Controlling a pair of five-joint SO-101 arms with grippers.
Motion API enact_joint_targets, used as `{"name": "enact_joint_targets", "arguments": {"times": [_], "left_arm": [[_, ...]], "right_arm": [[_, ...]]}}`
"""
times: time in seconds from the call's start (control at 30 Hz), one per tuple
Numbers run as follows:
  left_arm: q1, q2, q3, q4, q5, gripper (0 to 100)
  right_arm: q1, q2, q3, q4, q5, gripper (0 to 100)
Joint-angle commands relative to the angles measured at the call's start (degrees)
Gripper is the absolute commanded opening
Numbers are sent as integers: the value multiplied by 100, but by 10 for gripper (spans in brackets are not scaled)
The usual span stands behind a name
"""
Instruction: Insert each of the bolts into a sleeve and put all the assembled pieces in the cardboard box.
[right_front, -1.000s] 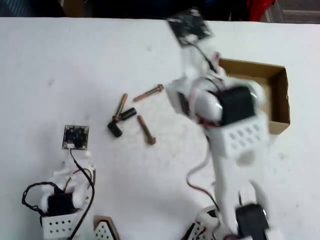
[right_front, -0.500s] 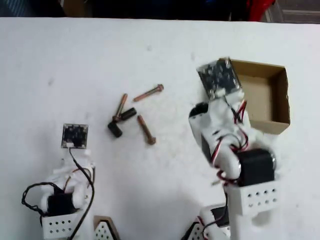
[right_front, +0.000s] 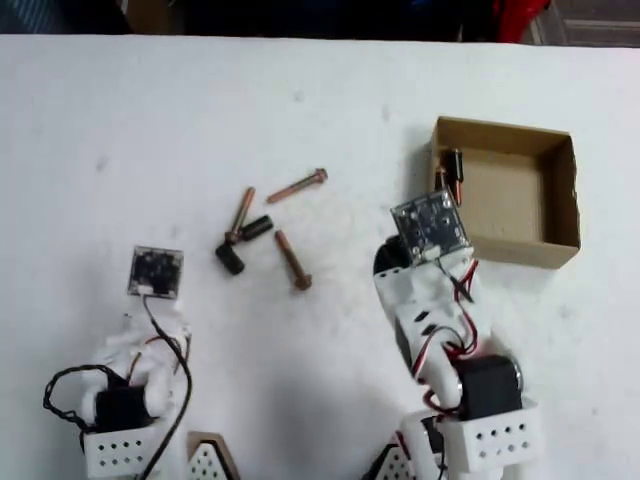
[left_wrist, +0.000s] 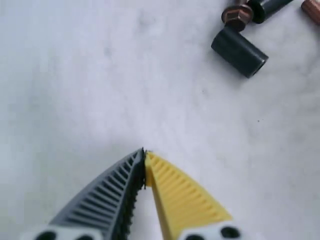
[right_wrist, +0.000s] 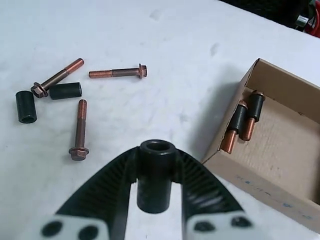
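Right gripper (right_wrist: 156, 156) clamped on black sleeve (right_wrist: 156, 177), open end toward wrist camera. It is held above table (right_front: 120, 100), near cardboard box (right_wrist: 225, 137). Two assembled pieces (right_wrist: 238, 120) lie side by side in box, close to one corner. Left gripper (left_wrist: 145, 155) is empty, fingers pressed together, low over table. Left of box lie three bare bolts (right_front: 297, 185) and two loose sleeves (right_front: 257, 227), clustered — one bolt's head just beside a sleeve's end.

Overhead, wrist closeups; bolts (right_front: 293, 259) probably shared
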Motion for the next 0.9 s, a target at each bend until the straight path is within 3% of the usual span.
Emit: {"name": "enact_joint_targets", "arguments": {"times": [0.0,0.1,0.43,0.87], "left_arm": [[-57,-84,-26,-396,-1503,25],[-40,-84,-62,-484,-2022,24],[-40,-84,-123,-782,-2013,24],[-13,-57,-1670,-211,-1969,27]], "right_arm": [[66,-391,255,-295,9,17],[66,-664,651,-514,9,17],[119,-1516,1512,-716,9,17],[462,-2712,2365,-690,0,17]]}}
